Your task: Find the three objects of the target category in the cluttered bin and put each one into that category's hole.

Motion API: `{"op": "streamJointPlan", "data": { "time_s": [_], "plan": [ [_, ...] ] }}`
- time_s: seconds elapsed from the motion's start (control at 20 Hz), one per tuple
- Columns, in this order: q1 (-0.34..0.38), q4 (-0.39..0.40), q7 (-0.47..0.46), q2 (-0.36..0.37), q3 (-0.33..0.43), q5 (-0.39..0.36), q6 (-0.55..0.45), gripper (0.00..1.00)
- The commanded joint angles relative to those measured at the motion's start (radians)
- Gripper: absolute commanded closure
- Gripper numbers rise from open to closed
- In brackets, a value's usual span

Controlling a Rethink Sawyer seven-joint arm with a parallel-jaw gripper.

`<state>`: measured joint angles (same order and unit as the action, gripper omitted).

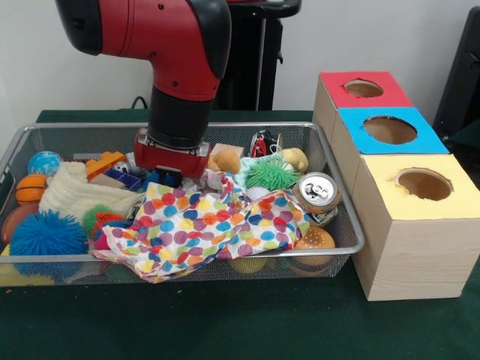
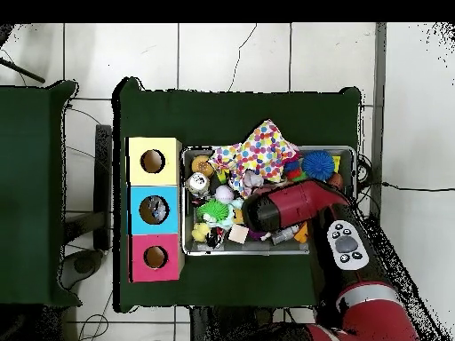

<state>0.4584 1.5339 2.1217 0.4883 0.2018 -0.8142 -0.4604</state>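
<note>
Jaws could not be made out: the gripper (image 1: 169, 174) was sunk among the clutter in the wire-mesh bin (image 1: 341, 196), its tips hidden just behind the polka-dot cloth (image 1: 202, 226), so whether it held anything I cannot tell. Around it lay a blue spiky ball (image 1: 46, 234), a green spiky ball (image 1: 270, 174), a drink can (image 1: 316, 192) and a toy burger (image 1: 313, 241). Beside the bin stood three boxes with holes: red (image 1: 364, 89), blue (image 1: 388, 130) and yellow (image 1: 424, 184).
</note>
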Motion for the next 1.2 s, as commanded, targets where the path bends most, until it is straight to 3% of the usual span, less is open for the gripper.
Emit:
{"op": "streamJointPlan", "data": {
  "time_s": [0.05,0.4,0.55,0.75,1.0,1.2],
  "plan": [
    [-0.039,-0.046,-0.215,-0.055,0.08,-0.011,-0.151,1.0],
    [-0.018,-0.085,-0.259,-0.092,0.126,-0.015,-0.182,1.0],
    [-0.028,-0.069,-0.208,-0.06,0.103,-0.021,-0.184,1.0],
    [-0.027,-0.073,-0.22,-0.02,0.09,-0.002,-0.25,1.0],
    [0.003,-0.026,-0.208,0.049,0.072,0.005,-0.247,1.0],
    [0.106,-0.01,-0.351,0.121,0.116,0.051,-0.316,1.0]
  ]
}}
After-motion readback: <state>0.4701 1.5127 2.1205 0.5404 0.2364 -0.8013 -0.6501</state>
